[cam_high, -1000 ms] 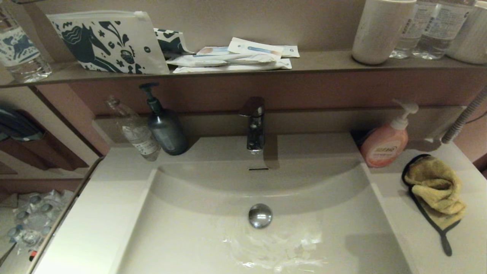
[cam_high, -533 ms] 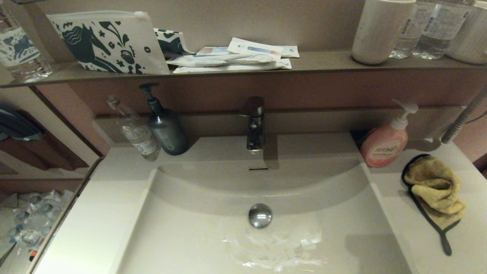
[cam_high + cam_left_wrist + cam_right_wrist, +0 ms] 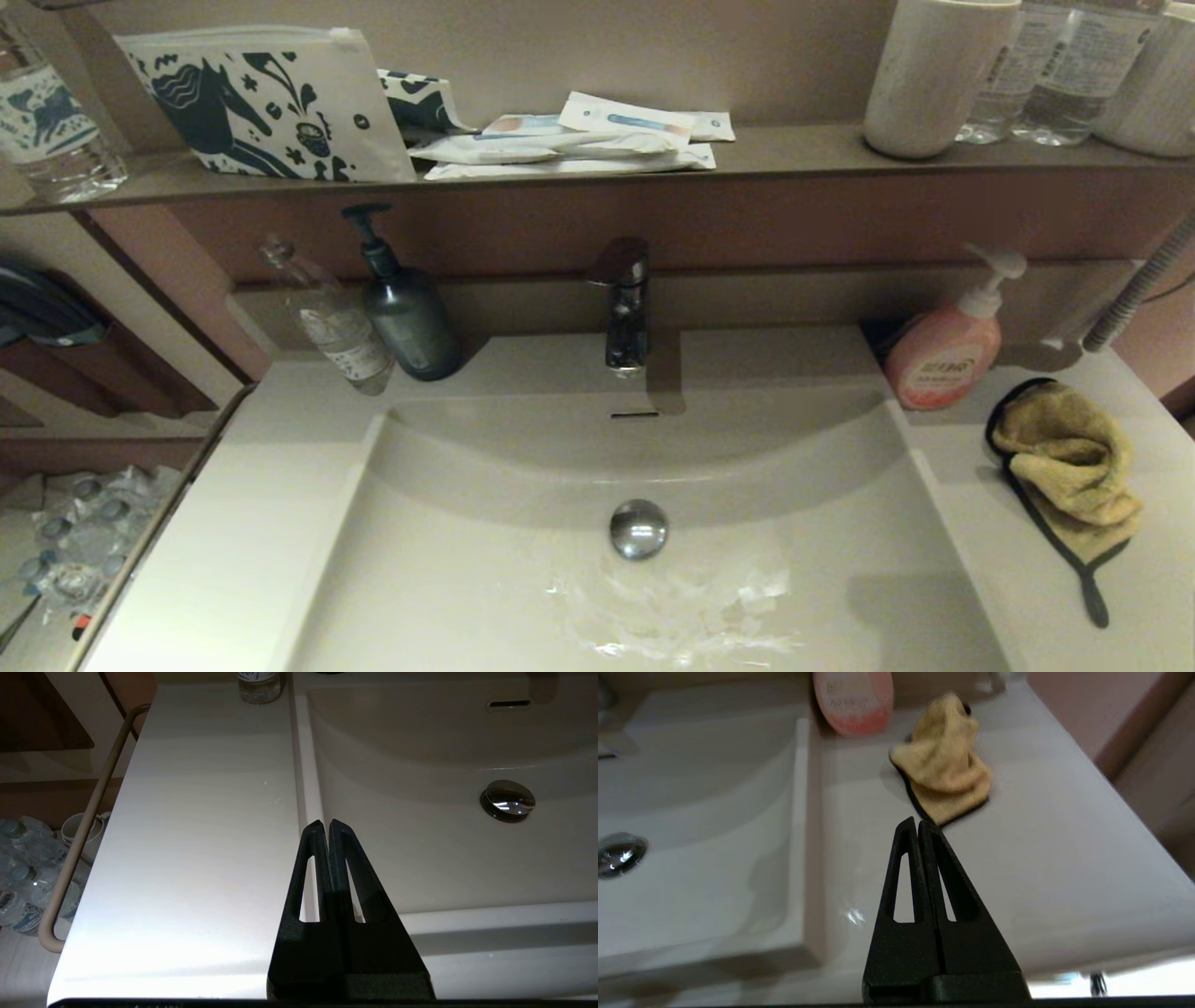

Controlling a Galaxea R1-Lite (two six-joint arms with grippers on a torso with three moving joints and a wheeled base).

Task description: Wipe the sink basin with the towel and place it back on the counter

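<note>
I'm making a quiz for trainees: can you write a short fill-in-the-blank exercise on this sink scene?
1. The yellow towel lies on the counter to the ____ of the basin.
2. The bottle beside the towel is ____ in colour.
3. The right gripper has its fingers ____.
4. The left gripper holds ____.

Missing words: right; pink; shut; nothing
</note>
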